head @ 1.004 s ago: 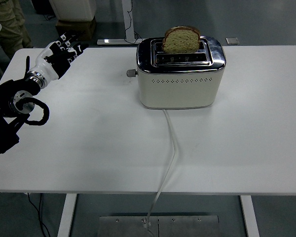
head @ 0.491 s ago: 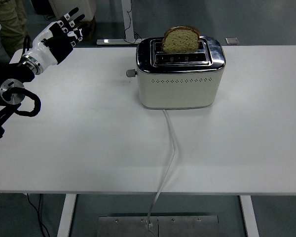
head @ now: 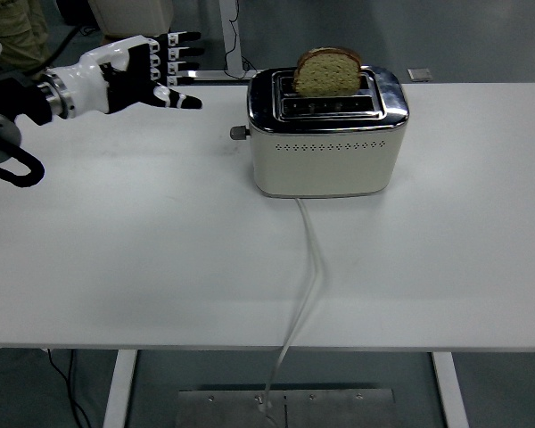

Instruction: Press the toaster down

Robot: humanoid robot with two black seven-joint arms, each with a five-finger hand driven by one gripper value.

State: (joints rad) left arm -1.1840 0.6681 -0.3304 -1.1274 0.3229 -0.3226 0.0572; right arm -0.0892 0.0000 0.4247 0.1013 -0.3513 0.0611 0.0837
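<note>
A cream and chrome toaster (head: 325,134) stands at the back middle of the white table (head: 160,250). A slice of brown bread (head: 326,71) sticks up out of its far slot. The toaster's lever knob (head: 239,133) juts from its left end. My left hand (head: 152,73) hovers above the table's back left, fingers spread and pointing right toward the toaster, holding nothing. It is well left of and a little above the lever knob. My right arm is out of view.
The toaster's white cord (head: 305,267) runs from its front down over the table's near edge. A small grey object (head: 419,74) lies beyond the table's far edge. A person's trouser legs (head: 13,27) show at the top left.
My left hand has risen and swung right across the back left of the table, turning its spread fingers toward the toaster. The toaster and bread have not moved.
</note>
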